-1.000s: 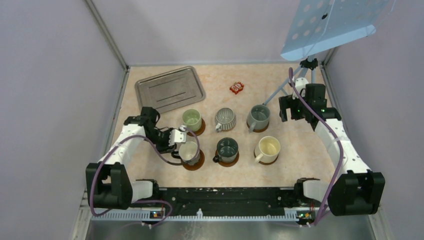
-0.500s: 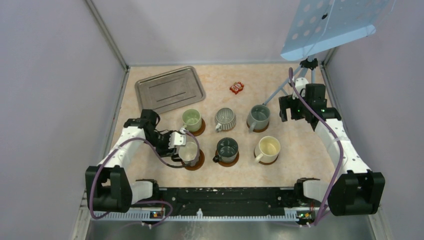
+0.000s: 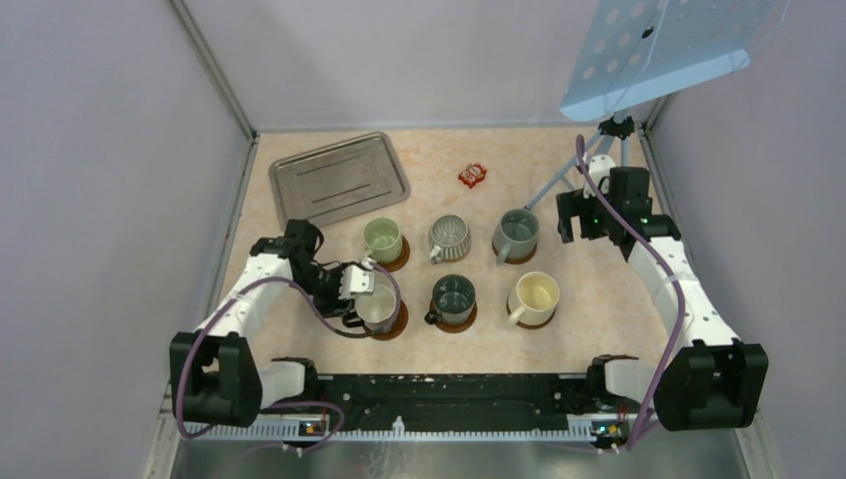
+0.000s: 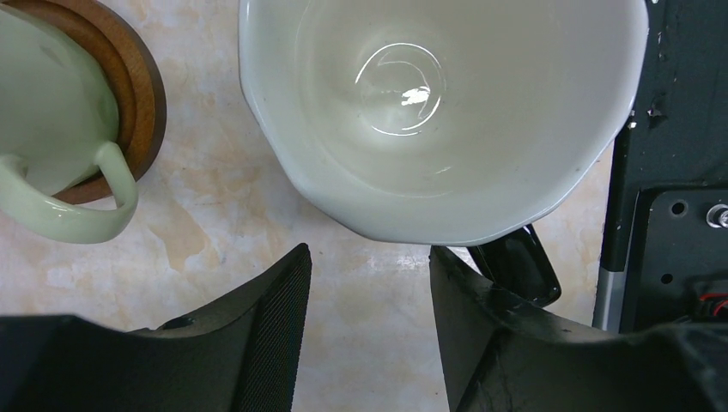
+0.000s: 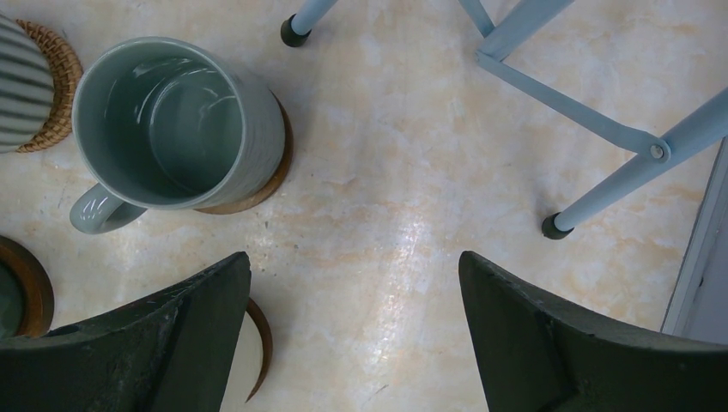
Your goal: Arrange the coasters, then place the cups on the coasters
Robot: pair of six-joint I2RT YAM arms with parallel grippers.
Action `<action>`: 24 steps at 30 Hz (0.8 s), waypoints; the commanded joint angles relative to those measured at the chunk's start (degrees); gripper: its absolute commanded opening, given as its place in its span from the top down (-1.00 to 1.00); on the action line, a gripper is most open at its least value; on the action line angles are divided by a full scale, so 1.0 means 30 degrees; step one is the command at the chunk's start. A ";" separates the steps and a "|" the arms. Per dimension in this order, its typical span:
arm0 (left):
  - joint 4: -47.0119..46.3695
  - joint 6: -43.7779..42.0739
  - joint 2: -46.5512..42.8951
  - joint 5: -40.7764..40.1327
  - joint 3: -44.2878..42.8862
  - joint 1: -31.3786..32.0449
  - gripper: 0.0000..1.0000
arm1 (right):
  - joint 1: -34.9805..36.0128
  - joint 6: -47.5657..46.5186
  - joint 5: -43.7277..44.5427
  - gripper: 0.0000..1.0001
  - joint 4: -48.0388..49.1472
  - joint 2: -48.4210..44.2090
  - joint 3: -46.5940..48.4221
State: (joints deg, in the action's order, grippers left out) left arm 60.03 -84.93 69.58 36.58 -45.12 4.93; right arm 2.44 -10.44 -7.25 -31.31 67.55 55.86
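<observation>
Six cups stand on coasters in two rows of three. The back row holds a pale green cup (image 3: pixel 381 238), a ribbed grey cup (image 3: pixel 449 237) and a grey-blue cup (image 3: pixel 517 233). In front are a white cup with a black handle (image 3: pixel 377 305), a dark grey-green cup (image 3: pixel 454 295) and a cream cup (image 3: pixel 536 294). My left gripper (image 3: pixel 355 287) is open just left of the white cup (image 4: pixel 446 112). In the left wrist view its gripper (image 4: pixel 369 257) holds nothing, and the cup's black handle (image 4: pixel 515 262) lies beside the right finger. My right gripper (image 3: pixel 579 222) is open and empty, right of the grey-blue cup (image 5: pixel 172 120).
A metal tray (image 3: pixel 339 178) lies at the back left. A small red packet (image 3: pixel 473 176) sits behind the cups. Blue tripod legs (image 5: pixel 601 129) stand at the back right, close to my right gripper (image 5: pixel 354 257). The enclosure walls run along both sides.
My left gripper's jaws have spread apart beside the white cup, which stays on its coaster. The right arm has not moved.
</observation>
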 commanded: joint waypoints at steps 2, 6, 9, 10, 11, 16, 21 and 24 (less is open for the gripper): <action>0.0296 0.0622 -0.0428 0.0741 0.0129 0.0316 -0.19 | -0.0068 -0.0240 -0.0104 -0.80 0.0479 -0.0089 0.0100; 0.0386 0.0739 -0.0466 0.0586 0.0129 0.0349 -0.19 | -0.0078 -0.0267 -0.0161 -0.80 0.0505 -0.0018 0.0121; 0.0639 0.0783 -0.0431 0.0645 -0.0011 0.0349 -0.19 | -0.0072 -0.0286 -0.0309 -0.80 0.0538 0.0102 0.0195; 0.0695 0.0859 -0.0449 0.0702 -0.0101 0.0349 -0.19 | -0.0072 -0.0313 -0.0324 -0.79 0.0538 0.0141 0.0264; 0.0695 0.0986 -0.0414 0.0746 -0.0174 0.0349 -0.19 | -0.0064 -0.0386 -0.0363 -0.80 0.0528 0.0179 0.0302; 0.0711 0.2583 0.0280 -0.0279 -0.1047 0.0349 -0.20 | -0.0076 -0.0687 -0.1162 -0.80 0.0463 0.0074 0.0547; 0.1197 0.3621 0.1475 -0.0257 -0.2625 -0.0057 -0.19 | -0.0067 -0.0924 -0.1989 -0.80 0.0372 0.0006 0.0733; 0.1270 0.4064 0.2077 0.0015 -0.3575 -0.0494 -0.19 | -0.0028 -0.1049 -0.2302 -0.80 0.0367 0.0013 0.0860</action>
State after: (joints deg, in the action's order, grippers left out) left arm 62.00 -75.90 74.06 35.03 -51.13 4.97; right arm 2.44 -12.34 -11.31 -31.31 67.90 55.90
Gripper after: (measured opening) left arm 0.594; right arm 0.898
